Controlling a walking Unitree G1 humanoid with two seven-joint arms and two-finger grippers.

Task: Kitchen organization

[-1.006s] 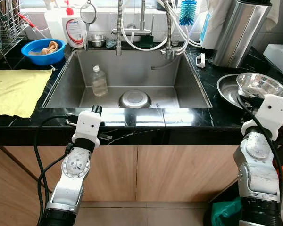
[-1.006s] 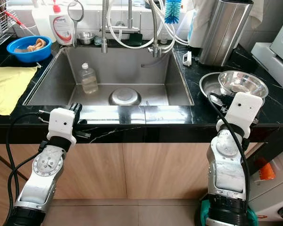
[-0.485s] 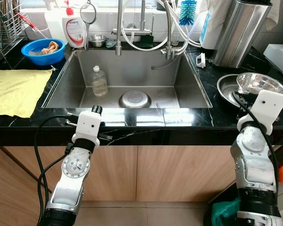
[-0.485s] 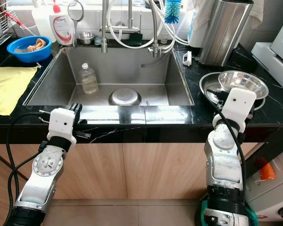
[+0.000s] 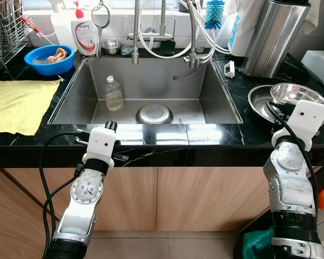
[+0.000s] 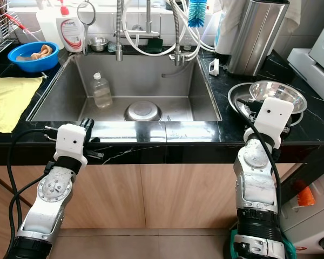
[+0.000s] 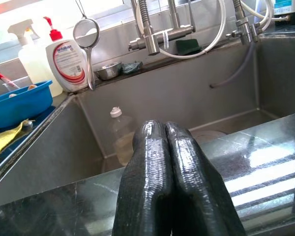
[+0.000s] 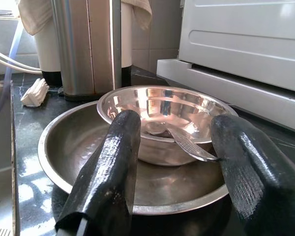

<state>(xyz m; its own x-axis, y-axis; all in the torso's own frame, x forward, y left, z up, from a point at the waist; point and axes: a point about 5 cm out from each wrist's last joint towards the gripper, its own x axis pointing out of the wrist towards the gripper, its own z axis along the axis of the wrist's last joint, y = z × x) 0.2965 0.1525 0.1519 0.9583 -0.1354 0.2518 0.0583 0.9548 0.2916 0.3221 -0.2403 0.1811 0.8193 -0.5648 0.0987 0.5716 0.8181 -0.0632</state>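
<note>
At the right edge of the frame, the small steel bowl (image 8: 162, 120) sits nested inside a wider steel basin (image 8: 69, 147) on the black tabletop (image 5: 235, 94), with a spoon (image 8: 187, 143) lying in it, handle resting over the rim. The right gripper (image 8: 174, 172) is raised to the tabletop edge with its fingers wide apart, framing the bowl but not touching it. The left gripper (image 7: 162, 147) rests low at the front edge of the sink (image 5: 151, 81), fingers pressed together on nothing.

The bowl looks thin, stiff and light, with a polished, slippery wall that curves away from a pinch. A hold on the rim, one finger inside and one outside, seems the surest. The loose spoon would likely rattle or slide out if the bowl tips, and the basin beneath could shift or lift along with it.
</note>
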